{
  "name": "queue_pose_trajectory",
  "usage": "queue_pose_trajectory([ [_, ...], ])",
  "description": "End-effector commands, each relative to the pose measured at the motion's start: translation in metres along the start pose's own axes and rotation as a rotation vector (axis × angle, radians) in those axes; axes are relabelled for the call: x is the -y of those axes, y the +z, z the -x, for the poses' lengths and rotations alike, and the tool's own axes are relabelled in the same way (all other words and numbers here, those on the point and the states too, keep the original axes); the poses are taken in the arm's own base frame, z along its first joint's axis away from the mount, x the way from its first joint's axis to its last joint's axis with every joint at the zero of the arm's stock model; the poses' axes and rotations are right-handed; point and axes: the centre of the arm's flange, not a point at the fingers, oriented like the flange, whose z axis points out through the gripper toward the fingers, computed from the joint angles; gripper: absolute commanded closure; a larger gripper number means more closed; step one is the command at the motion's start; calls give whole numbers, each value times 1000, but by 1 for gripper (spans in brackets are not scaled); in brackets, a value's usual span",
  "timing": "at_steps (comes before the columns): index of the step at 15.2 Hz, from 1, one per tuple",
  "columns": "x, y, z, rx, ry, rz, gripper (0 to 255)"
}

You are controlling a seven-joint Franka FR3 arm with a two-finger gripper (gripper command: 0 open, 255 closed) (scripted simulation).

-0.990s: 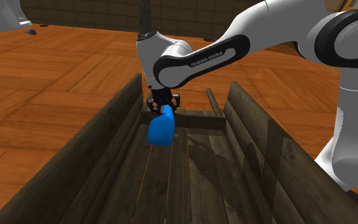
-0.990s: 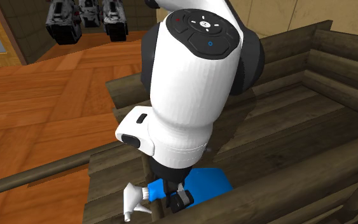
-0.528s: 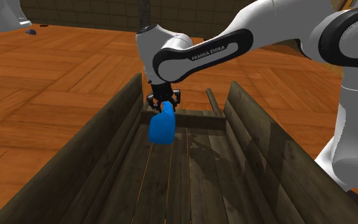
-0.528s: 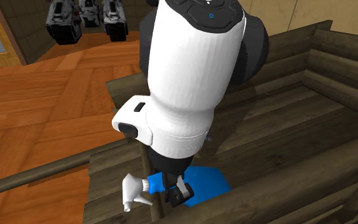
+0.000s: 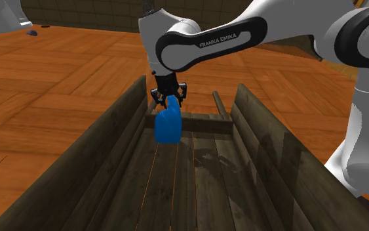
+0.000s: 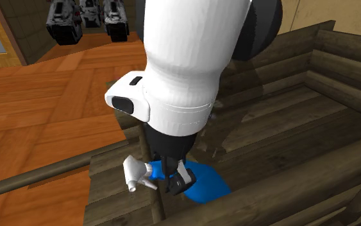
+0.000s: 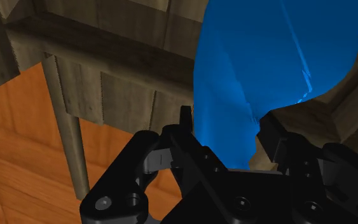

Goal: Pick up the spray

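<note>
in the shoulder view, orange wood floor [image 5: 58, 72] lies left of a dark plank trough [image 5: 120, 131]. at the trough's far end, the end effector [image 5: 168, 100] clamps the blue spray bottle [image 5: 167, 126], which hangs below it between the walls. its white nozzle [image 6: 134, 173] points toward the second exterior view's left.

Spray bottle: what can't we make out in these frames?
Shoulder view: the spray bottle hangs from the gripper, which hides its white head.
Second exterior view: the gripper covers the bottle's neck, and the white arm blocks part of the trough behind it.
Wrist view: the bottle's far end is cut off by the picture's edge.
</note>
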Motion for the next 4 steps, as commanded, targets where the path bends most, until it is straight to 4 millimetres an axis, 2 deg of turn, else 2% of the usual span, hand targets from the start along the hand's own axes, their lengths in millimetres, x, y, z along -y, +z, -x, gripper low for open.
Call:
queue_pose_trajectory([
  [1, -3, -11, 0, 0, 0, 0, 255],
  [4, -4, -17, 0, 0, 0, 0, 255],
])
